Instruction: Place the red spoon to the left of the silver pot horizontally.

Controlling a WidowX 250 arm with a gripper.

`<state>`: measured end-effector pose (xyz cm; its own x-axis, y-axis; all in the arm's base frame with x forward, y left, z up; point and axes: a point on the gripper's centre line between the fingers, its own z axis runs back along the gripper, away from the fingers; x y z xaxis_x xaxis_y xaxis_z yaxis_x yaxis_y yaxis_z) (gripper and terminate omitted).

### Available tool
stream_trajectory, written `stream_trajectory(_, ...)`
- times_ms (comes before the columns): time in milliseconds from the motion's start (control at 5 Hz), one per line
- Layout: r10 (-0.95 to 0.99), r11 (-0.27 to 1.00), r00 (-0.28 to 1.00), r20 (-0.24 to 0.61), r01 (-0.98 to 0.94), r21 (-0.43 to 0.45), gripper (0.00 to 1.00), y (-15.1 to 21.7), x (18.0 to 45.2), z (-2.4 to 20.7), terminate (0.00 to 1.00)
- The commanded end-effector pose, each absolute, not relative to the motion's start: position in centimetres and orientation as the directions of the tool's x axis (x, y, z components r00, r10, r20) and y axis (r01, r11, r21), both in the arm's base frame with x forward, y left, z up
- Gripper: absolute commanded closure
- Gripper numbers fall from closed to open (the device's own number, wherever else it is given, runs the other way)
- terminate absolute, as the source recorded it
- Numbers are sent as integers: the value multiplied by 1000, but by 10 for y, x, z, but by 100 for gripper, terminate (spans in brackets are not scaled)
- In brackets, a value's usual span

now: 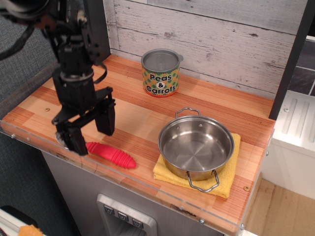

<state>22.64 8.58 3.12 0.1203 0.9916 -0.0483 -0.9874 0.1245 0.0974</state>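
Note:
The red spoon [111, 155] lies flat and roughly horizontal on the wooden counter, near the front edge, left of the silver pot [196, 144]. Its ribbed red handle points right toward the pot; its silver bowl peeks out at the left behind a gripper finger. The pot sits empty on a yellow cloth [224, 179]. My gripper [92, 132] is open and hangs just above the spoon's left end, one finger [74, 140] in front and one finger [106, 119] behind, holding nothing.
A green-orange "Peas & Carrots" can [161, 73] stands at the back near the plank wall. The counter's front edge [123, 183] runs just below the spoon. The black arm column rises at the far left.

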Motion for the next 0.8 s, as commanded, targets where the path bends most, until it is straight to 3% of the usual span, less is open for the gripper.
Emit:
stream_trajectory(0, 909, 409, 416, -2, -893, 187, 0, 80, 275, 71, 0)
stream_trajectory(200, 778, 623, 628, -5, -770, 141, 0, 82, 280, 81, 0)
stream_trajectory(400, 613, 774, 788, 60, -614, 152, 0, 82, 288, 91, 0)
stream_trajectory(600, 422, 886, 902, 94, -432, 167, 0, 89, 297, 102, 100)
